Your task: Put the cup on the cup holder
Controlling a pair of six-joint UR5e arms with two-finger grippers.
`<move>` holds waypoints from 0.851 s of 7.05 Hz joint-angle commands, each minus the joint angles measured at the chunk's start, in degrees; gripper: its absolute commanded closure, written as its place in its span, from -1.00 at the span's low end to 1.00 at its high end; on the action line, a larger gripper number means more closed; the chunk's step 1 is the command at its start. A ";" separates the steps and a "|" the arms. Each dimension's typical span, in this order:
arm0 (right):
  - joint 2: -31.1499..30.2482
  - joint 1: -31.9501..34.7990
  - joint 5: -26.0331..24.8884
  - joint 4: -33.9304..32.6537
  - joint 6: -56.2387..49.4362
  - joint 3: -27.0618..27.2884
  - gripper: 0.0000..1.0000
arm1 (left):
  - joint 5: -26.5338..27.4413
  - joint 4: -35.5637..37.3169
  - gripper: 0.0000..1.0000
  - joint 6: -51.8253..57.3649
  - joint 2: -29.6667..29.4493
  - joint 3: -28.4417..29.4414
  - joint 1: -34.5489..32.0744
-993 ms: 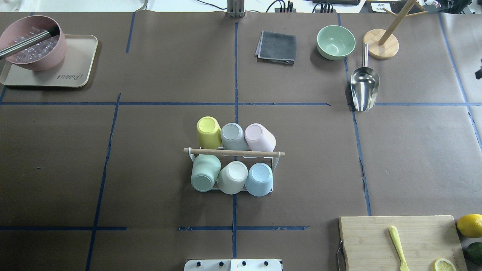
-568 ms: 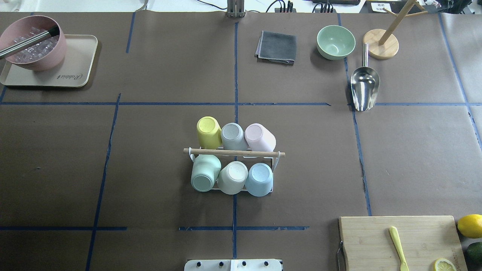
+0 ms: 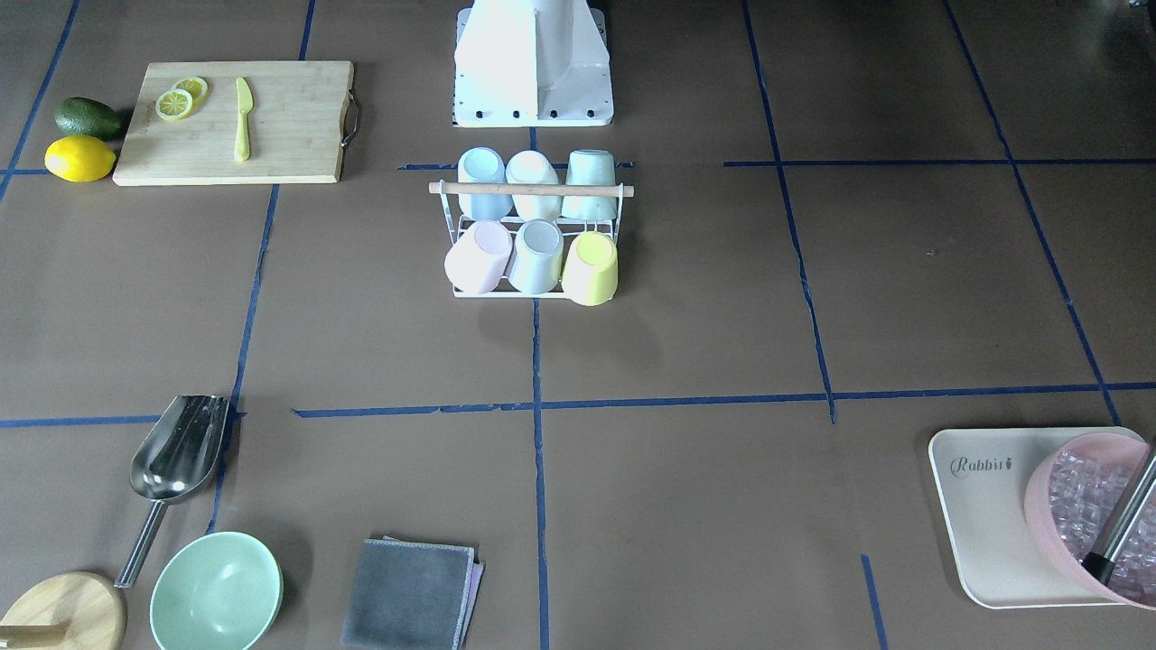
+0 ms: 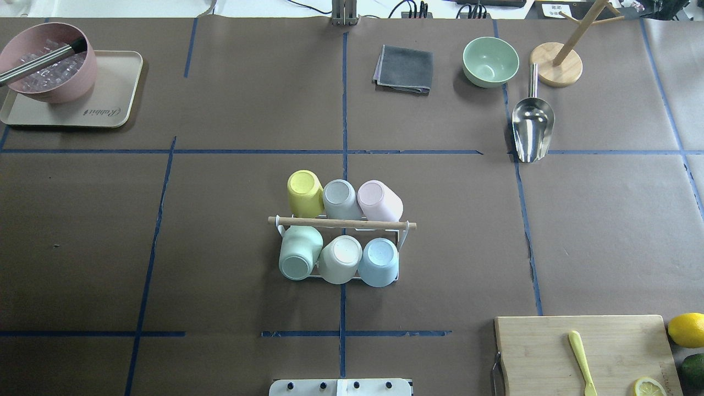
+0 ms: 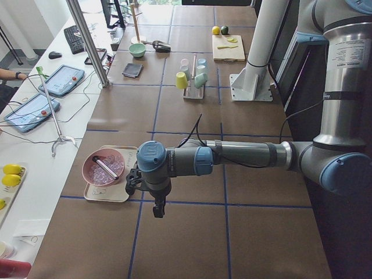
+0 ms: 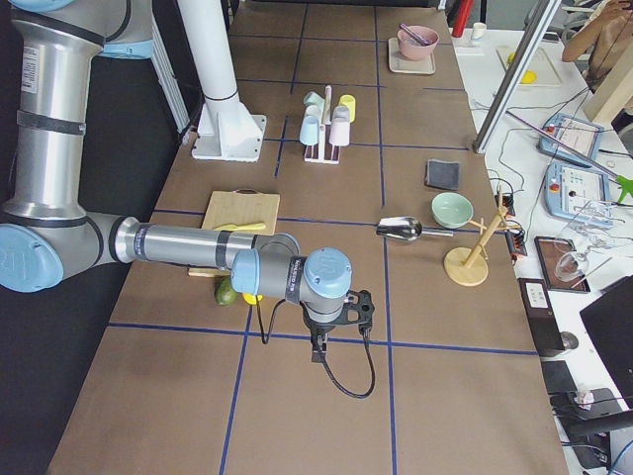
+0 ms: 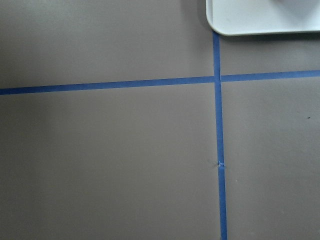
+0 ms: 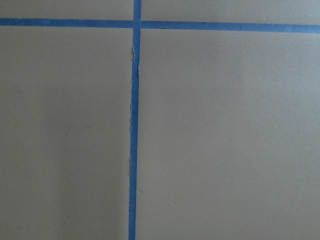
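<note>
Brown tabletop (image 4: 231, 99): six cups (image 4: 339, 199) were set on the cup holder (image 4: 341, 222), green bowl (image 4: 490, 61) at one o'clock; left gripper (image 5: 157, 210), right gripper (image 6: 317, 352) widths could not be judged.

Left gripper (image 5: 157, 213) and right gripper (image 6: 317, 356) widths can't be judged.

You had: six cups (image 4: 341, 199), one cup holder (image 4: 341, 223), two bowls (image 4: 489, 61), one tray (image 4: 118, 93), one scoop (image 4: 532, 129), one cloth (image 4: 404, 69), one cutting board (image 4: 539, 346), one lemon (image 4: 686, 329), one avocado (image 3: 88, 117), seemingly two lemon slices (image 3: 173, 104).
</note>
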 commanded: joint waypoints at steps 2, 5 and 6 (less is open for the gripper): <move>0.87 1.50 0.35 0.07 0.46 0.47 -1.00 | -0.21 -0.10 -1.00 0.00 -0.16 0.21 0.02; 1.41 1.50 -0.43 -0.02 0.46 0.21 -1.00 | -0.21 -0.10 -1.00 0.00 -0.33 0.13 0.02; 1.41 1.50 -0.43 -0.02 0.46 0.21 -1.00 | -0.30 -0.10 -1.00 -0.09 -0.25 0.13 0.02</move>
